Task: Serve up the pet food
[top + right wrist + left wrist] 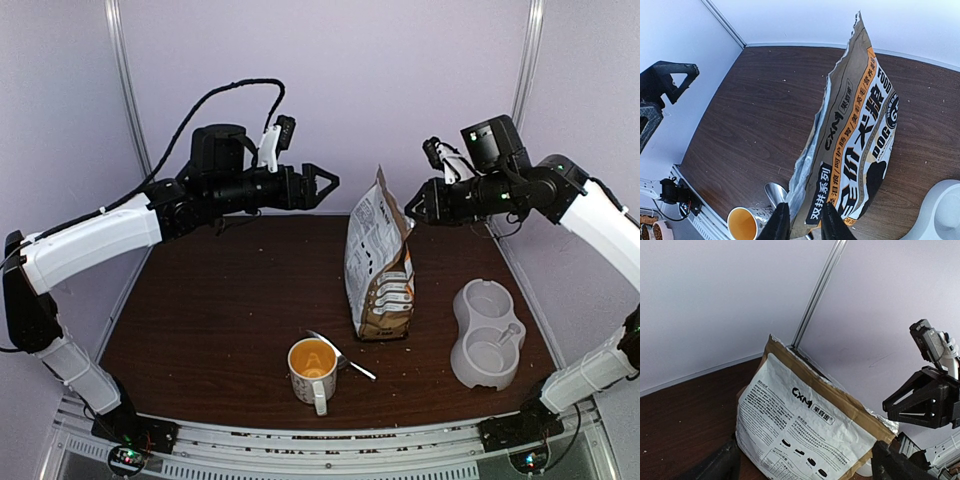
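Showing one bag [381, 262], one mug [312, 372], one spoon [350, 362]

White, tan and orange bag [380, 262] with black characters; orange-lined white mug [312, 370]; dark wood-grain table [220, 310]

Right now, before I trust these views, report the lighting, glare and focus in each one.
Top external: soft, even light, faint shadows under the mug and bag, frame posts slanting with the wide lens. Left wrist: bag print sharp, the camera's own fingers dark and blurred at the bottom edge. Right wrist: print crisp, the foil lining glinting, the wall washed out.
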Action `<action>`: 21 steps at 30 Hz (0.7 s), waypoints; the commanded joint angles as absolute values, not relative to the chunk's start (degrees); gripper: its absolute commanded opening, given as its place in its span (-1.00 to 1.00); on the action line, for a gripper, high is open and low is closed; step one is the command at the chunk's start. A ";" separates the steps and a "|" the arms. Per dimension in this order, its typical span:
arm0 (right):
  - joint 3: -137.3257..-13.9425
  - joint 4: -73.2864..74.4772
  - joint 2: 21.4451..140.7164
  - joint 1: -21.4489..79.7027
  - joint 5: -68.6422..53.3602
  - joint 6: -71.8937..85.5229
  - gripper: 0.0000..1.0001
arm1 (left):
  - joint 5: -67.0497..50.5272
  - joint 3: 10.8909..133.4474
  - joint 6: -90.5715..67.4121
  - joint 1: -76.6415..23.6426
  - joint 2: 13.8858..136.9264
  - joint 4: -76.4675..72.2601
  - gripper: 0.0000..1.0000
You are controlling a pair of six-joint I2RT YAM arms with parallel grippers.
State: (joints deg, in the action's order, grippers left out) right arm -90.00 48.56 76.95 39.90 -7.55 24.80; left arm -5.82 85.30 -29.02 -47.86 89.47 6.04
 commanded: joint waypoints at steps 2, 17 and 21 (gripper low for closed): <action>-88.75 46.57 74.02 40.60 -9.94 24.52 -0.48 | -5.12 85.12 -29.23 -47.90 88.42 3.20 0.88; -88.50 47.61 75.27 41.12 -9.33 24.60 -0.66 | -4.93 84.36 -29.32 -47.96 88.22 3.01 0.83; -88.68 47.64 75.81 41.35 -9.62 24.61 -0.74 | -4.62 84.21 -29.27 -47.99 87.91 2.99 0.83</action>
State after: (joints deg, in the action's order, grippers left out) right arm -88.82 48.14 75.22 40.82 -9.06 24.64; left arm -5.30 84.93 -29.06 -47.86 89.47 6.02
